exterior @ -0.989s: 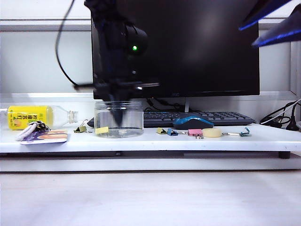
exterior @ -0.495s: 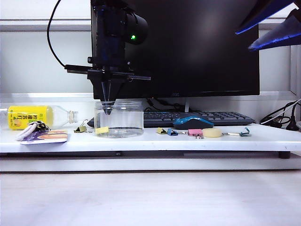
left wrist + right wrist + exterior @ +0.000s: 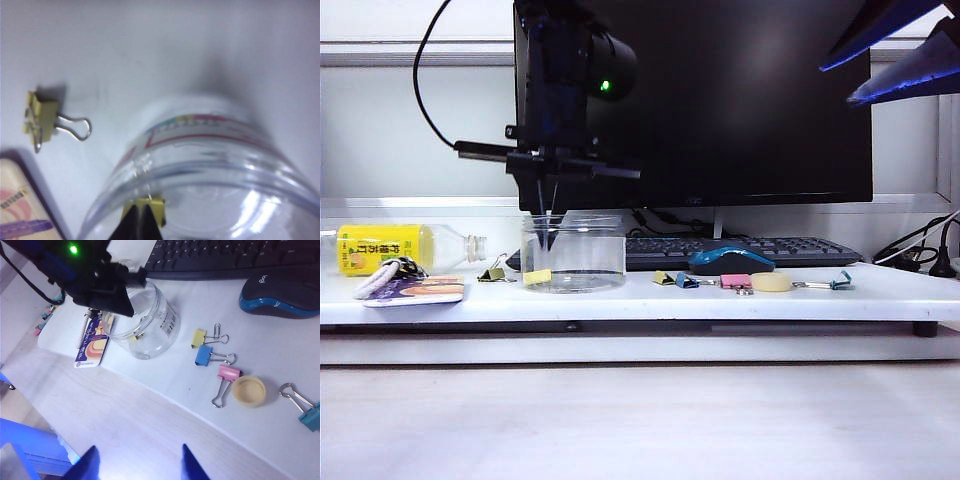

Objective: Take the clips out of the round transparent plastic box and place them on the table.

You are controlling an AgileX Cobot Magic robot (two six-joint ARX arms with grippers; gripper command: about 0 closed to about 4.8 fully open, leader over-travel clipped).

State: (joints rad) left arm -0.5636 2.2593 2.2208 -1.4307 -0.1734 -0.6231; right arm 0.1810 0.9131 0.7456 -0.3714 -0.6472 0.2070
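Observation:
The round transparent plastic box [image 3: 572,254] stands on the white table [image 3: 640,298] with one pale-yellow clip [image 3: 537,277] on its bottom. My left gripper [image 3: 549,243] hangs point-down at the box's rim, shut, with nothing seen between its tips. In the left wrist view the left gripper [image 3: 142,210] points into the box [image 3: 210,170], and that clip [image 3: 152,207] lies just beyond the tips. A second yellow clip [image 3: 40,117] lies on the table outside the box. A third [image 3: 200,337] lies near the mouse. My right gripper [image 3: 140,462] is open, high over the wood-grain surface.
Blue [image 3: 204,355], pink [image 3: 228,373] and teal [image 3: 310,416] clips and a cream lump [image 3: 248,391] lie right of the box. A mouse [image 3: 280,295], a keyboard [image 3: 740,250] and a monitor stand behind. A yellow-labelled bottle [image 3: 385,247] and a printed card [image 3: 415,290] lie at the left.
My left gripper has risen from deep inside the box to its rim, and its wrist has turned. The clip on the box's bottom stays put. The right gripper has not moved.

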